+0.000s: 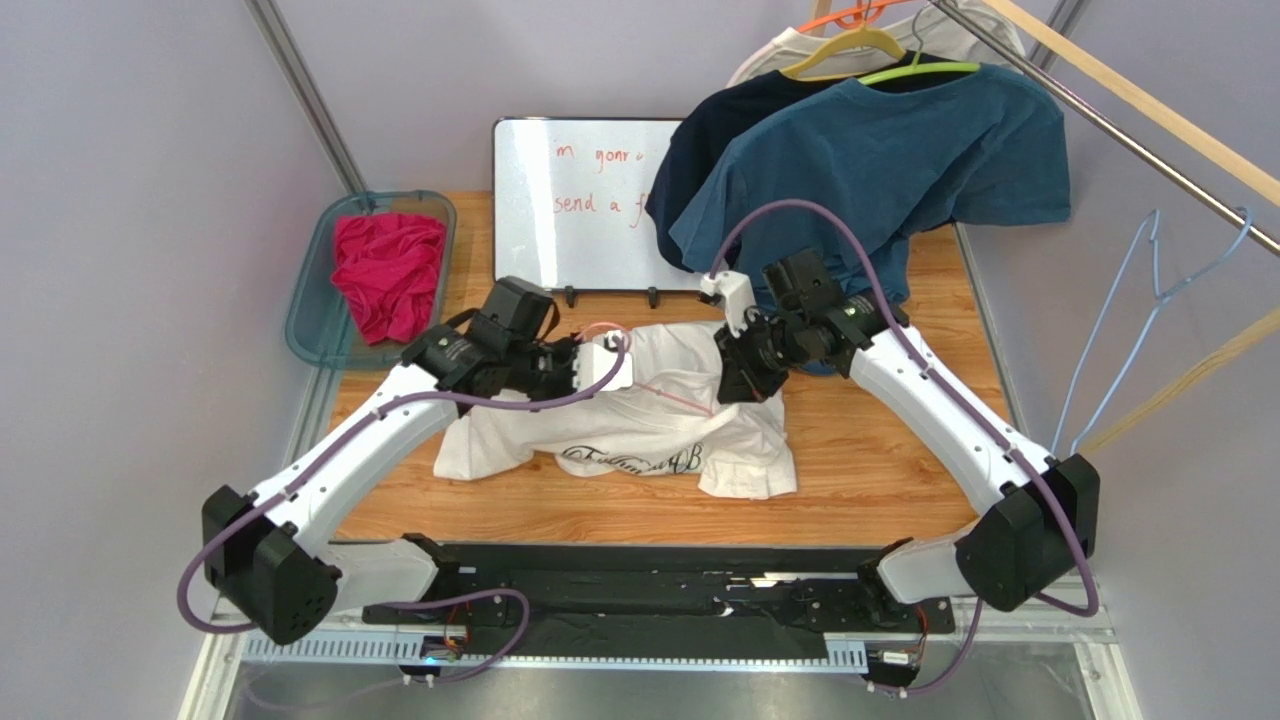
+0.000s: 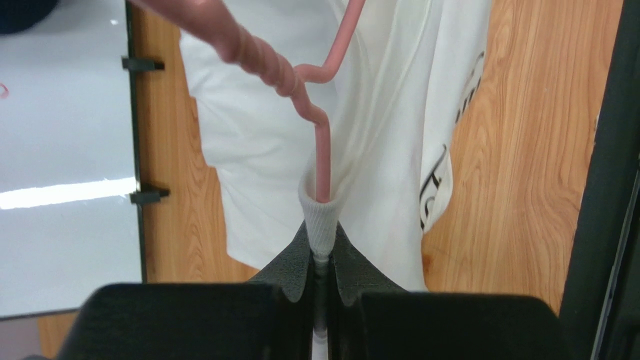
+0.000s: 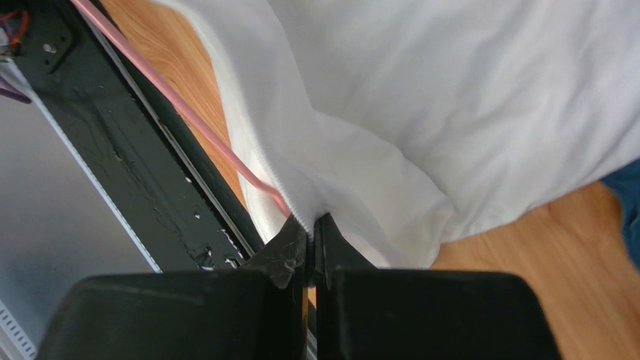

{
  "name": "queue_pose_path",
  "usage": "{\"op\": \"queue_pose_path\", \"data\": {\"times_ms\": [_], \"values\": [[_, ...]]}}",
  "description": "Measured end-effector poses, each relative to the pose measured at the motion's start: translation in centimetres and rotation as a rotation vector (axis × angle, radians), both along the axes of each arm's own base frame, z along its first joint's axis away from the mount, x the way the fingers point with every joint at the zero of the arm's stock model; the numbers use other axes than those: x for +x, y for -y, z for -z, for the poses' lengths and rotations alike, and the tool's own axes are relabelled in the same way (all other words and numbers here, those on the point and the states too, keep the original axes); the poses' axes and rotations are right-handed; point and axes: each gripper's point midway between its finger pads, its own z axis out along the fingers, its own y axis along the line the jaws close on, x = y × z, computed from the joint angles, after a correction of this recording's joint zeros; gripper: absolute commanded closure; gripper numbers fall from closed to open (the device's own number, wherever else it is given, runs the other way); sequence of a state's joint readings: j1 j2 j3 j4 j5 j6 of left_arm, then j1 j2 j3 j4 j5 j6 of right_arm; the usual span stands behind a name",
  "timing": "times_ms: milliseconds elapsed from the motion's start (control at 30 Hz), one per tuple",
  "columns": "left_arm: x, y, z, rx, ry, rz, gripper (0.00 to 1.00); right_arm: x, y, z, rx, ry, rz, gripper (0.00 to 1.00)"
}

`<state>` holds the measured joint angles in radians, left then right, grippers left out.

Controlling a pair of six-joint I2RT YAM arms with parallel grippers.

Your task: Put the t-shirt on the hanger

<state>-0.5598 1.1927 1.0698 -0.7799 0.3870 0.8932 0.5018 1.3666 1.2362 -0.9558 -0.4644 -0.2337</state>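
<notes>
The white t-shirt [image 1: 661, 428] lies crumpled on the wooden table, dark script print facing up. The pink wire hanger [image 1: 672, 393] is partly inside it, its wire showing near the collar. My left gripper [image 1: 609, 360] is shut on the ribbed collar [image 2: 321, 217]; the hanger's stem [image 2: 323, 161] runs into that collar and its twisted neck [image 2: 263, 60] sticks out. My right gripper [image 1: 739, 368] is shut on a stitched edge of the t-shirt [image 3: 390, 150] at its right side, with a pink wire arm [image 3: 188, 112] running just beside the fingers [image 3: 289, 247]. Part of the hanger is hidden by cloth.
A whiteboard [image 1: 579, 203] stands behind the shirt. A teal bin [image 1: 319, 285] with red cloth sits at the back left. A teal-blue t-shirt [image 1: 887, 150] on a lime-green hanger hangs at the back right. A light blue wire hanger hangs off a metal rail on the right.
</notes>
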Motion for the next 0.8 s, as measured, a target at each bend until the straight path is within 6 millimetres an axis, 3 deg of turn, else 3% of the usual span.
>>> {"op": "queue_pose_path", "data": {"times_ms": [67,100,167,200,300,433,533,667,800], "values": [[0.4,2.0,-1.0,-0.016,-0.007,0.019,1.00,0.6,-1.5,-1.8,0.035,0.029,-0.049,0.98],[0.7,2.8,-1.5,-0.024,-0.014,0.021,1.00,0.9,-2.3,-2.8,0.055,0.043,-0.076,0.88],[1.6,4.3,-2.4,-0.042,-0.020,0.017,1.00,1.2,-3.4,-4.4,0.088,0.065,-0.123,0.67],[2.1,4.7,-2.8,-0.051,-0.016,0.009,1.00,1.1,-3.6,-5.1,0.099,0.070,-0.146,0.46],[2.7,4.6,-3.5,-0.078,-0.013,-0.018,1.00,0.4,-3.0,-5.6,0.103,0.065,-0.187,0.15],[1.8,3.5,-5.0,-0.152,0.001,-0.027,1.00,0.3,-0.7,-6.2,0.104,0.066,-0.172,0.14],[0.4,3.2,-6.7,-0.219,0.031,-0.003,1.00,0.5,0.6,-7.4,0.113,0.126,-0.160,0.25],[-0.7,3.9,-8.1,-0.279,0.033,0.041,1.00,0.3,0.1,-9.7,0.153,0.206,-0.200,0.33],[-0.9,4.4,-7.6,-0.289,-0.007,0.052,1.00,0.0,-1.6,-12.2,0.199,0.282,-0.272,0.35]]}}
